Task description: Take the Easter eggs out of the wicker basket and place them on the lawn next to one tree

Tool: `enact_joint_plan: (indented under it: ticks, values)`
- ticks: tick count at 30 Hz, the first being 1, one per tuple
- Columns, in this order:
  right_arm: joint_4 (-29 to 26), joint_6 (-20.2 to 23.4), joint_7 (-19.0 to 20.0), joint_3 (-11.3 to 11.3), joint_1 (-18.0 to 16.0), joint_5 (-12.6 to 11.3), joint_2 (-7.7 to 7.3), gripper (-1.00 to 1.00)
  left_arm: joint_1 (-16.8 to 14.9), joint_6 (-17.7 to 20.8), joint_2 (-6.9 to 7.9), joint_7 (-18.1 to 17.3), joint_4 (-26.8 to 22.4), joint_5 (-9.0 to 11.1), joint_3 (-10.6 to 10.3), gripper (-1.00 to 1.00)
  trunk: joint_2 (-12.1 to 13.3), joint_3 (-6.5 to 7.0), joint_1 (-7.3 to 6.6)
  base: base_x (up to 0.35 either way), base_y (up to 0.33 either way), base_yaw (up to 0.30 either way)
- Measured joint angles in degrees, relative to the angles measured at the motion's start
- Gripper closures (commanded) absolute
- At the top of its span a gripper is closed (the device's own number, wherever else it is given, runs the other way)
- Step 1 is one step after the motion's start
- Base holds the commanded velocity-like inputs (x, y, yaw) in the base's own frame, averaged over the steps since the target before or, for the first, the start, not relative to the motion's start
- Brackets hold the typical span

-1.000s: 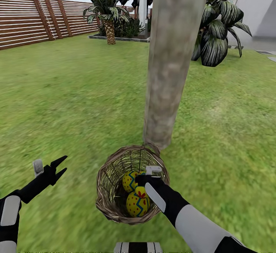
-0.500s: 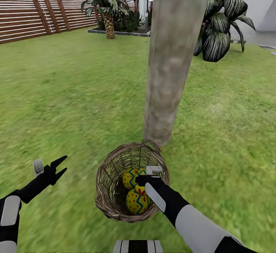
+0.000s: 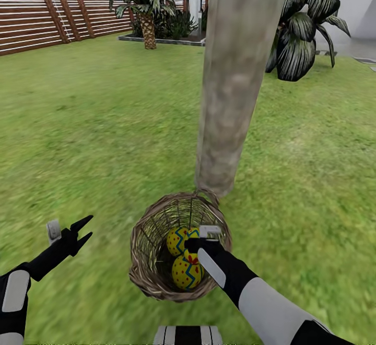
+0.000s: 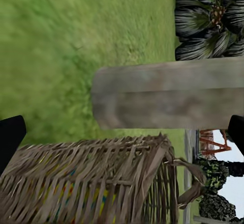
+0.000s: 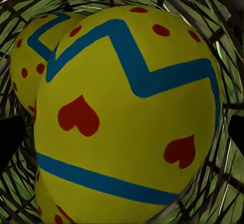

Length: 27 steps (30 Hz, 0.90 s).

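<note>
Three Easter eggs [image 3: 183, 259] visible inside wicker basket [image 3: 149, 245] at tree [image 3: 235, 83] base. Right gripper [image 3: 196, 245] in basket, spread around egg. Left gripper [image 3: 83, 230] parted, empty, above lawn [image 3: 94, 125].

Yellow Easter eggs [image 3: 184, 256] inside wicker basket [image 3: 143, 251] touching tree [image 3: 230, 99].

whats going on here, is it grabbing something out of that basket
Yes. The right end effector is reaching into the wicker basket, which sits on the lawn at the foot of the tree. Three Easter eggs show inside, one close up between its fingers in the right wrist view; whether it is gripped cannot be told. The left end effector hangs open beside the basket, empty.
</note>
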Motion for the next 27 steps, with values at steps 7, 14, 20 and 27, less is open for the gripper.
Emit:
enact_joint_plan:
  ticks: [7,14,20,27]
  values:
    - [0.0,0.0,-0.1,0.0,0.0,-0.1,0.00,-1.00,0.0,0.0,0.00,0.0,0.0,0.0,0.0,-1.00,-0.1,-0.89,0.10,0.000,0.000,0.000]
    - [0.0,0.0,-0.1,-0.1,0.0,-0.1,0.00,-1.00,0.0,0.0,0.00,0.0,0.0,0.0,0.0,-1.00,-0.1,-1.78,0.20,0.000,0.000,0.000]
    - [-0.6,-0.2,0.1,-0.1,0.0,-0.2,0.00,-1.00,0.0,0.0,0.00,0.0,0.0,0.0,0.0,-1.00,-0.2,-2.66,0.30,0.000,0.000,0.000]
    - [-0.9,-0.1,0.2,-0.1,0.0,0.0,0.00,-1.00,0.0,0.0,0.00,0.0,0.0,0.0,0.0,-1.00,-0.2,-2.88,0.33,0.000,0.000,0.000]
